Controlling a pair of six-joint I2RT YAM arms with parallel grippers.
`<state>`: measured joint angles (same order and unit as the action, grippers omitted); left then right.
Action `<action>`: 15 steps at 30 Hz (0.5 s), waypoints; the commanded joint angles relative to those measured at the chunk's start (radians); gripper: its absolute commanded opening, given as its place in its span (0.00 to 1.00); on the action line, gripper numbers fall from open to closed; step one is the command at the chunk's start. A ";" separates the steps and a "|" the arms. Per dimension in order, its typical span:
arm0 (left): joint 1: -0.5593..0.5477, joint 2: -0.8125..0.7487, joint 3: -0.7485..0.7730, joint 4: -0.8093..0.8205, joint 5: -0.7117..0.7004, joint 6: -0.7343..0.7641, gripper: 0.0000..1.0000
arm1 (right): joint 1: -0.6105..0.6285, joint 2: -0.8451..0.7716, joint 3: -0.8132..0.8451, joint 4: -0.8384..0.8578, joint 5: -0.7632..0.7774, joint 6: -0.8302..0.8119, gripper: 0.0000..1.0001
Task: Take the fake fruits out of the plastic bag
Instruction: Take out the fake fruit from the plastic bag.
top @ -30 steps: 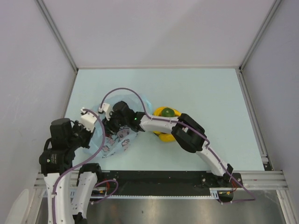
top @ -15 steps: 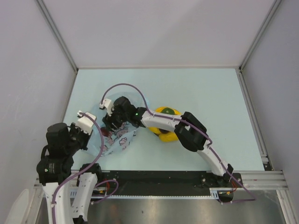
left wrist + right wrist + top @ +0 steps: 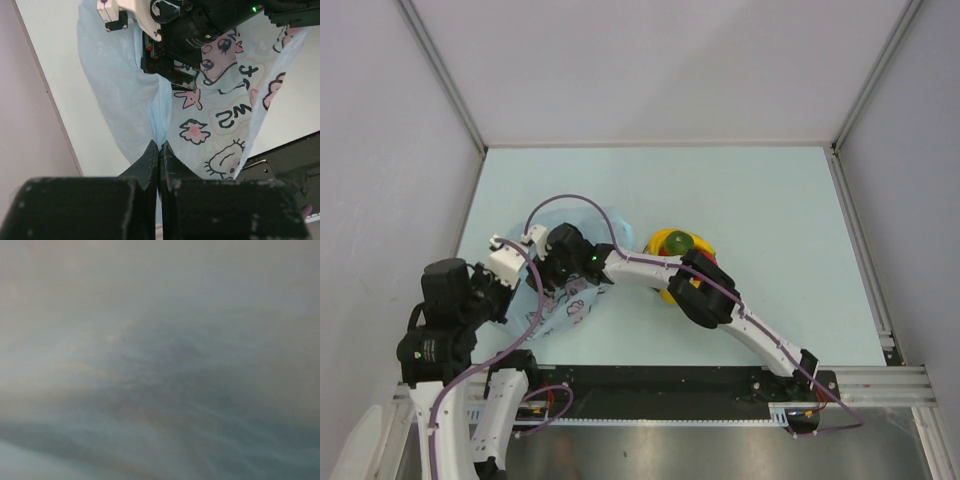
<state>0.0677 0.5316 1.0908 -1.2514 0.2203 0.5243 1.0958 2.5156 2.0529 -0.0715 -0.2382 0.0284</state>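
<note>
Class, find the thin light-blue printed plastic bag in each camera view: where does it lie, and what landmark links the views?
Top external: the thin light-blue printed plastic bag lies left of centre, overlapped by the right arm's black wrist.
Left wrist: the bag fills the middle, its edge pinched in the left tool.
Right wrist: the bag lies right against the lens, a blurred grey haze.
Shared landmark: the black wrist.
</note>
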 commanded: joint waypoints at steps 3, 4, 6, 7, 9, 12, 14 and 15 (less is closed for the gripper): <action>-0.005 0.036 0.035 -0.026 0.004 0.014 0.00 | -0.020 0.055 0.088 0.099 -0.093 0.096 0.87; -0.003 0.041 0.040 -0.026 0.004 0.005 0.00 | -0.022 0.070 0.110 0.111 -0.095 0.103 0.88; -0.002 0.053 0.044 -0.028 0.001 -0.001 0.00 | -0.028 0.092 0.137 0.121 -0.101 0.126 0.88; -0.003 0.057 0.049 -0.029 -0.002 -0.012 0.00 | -0.031 0.115 0.166 0.130 -0.102 0.134 0.87; -0.003 0.067 0.049 -0.029 -0.009 -0.018 0.00 | -0.042 0.127 0.184 0.147 -0.128 0.163 0.84; -0.003 0.074 0.047 -0.020 -0.015 -0.036 0.00 | -0.054 0.152 0.220 0.182 -0.200 0.182 0.57; -0.003 0.082 0.049 0.003 -0.019 -0.058 0.00 | -0.063 0.141 0.225 0.164 -0.217 0.177 0.44; -0.003 0.087 0.047 0.013 -0.025 -0.073 0.00 | -0.077 0.132 0.220 0.150 -0.230 0.179 0.41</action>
<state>0.0677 0.5976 1.1038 -1.2774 0.2115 0.5034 1.0500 2.6595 2.2211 0.0433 -0.3893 0.1772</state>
